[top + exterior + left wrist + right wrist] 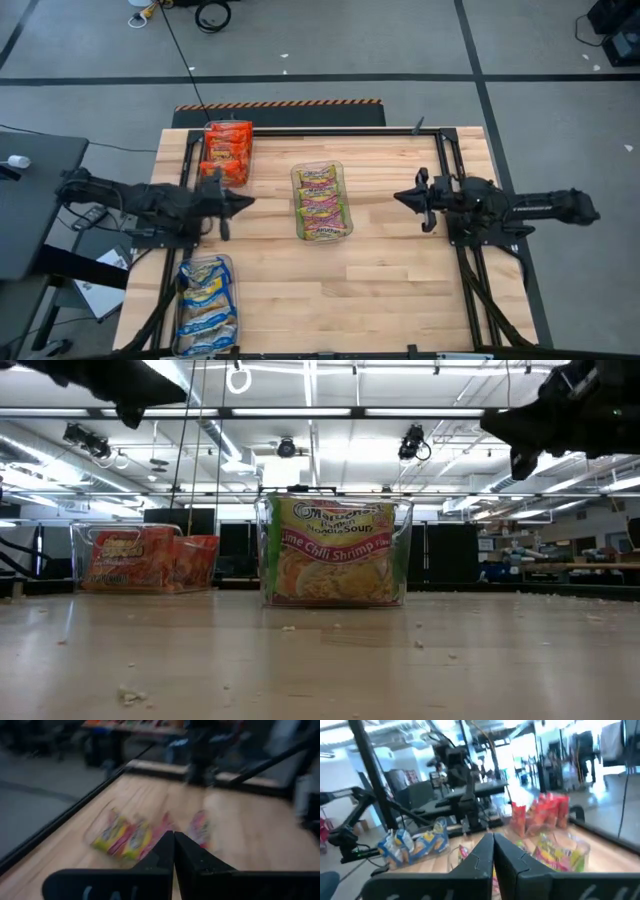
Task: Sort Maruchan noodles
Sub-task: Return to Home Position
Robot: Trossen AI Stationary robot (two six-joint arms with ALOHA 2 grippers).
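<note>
One big wooden table (400, 285) is seen from above. Two dark arms are held over it: the left arm (140, 200) reaches in from the left side and the right arm (520, 208) from the right side. Both are pointed at the middle.

Three clear bins are set on the table. The orange-red noodle packets (227, 150) are stood on edge in the far left bin (249, 140). The yellow-pink-green noodle packets (322, 200) are packed in the middle bin (349, 215), which lies between the two grippers. The blue-yellow-white noodle packets (207, 305) are laid in the near left bin (233, 290).

The left gripper (248, 202) is held up above the table, to the left of the middle bin. Its fingers (160, 855) are pressed together and no packet is pinched. The right gripper (398, 197) is held up to the right of the middle bin. Its fingers (480, 857) are pressed together too, and nothing is pinched by them.
</note>
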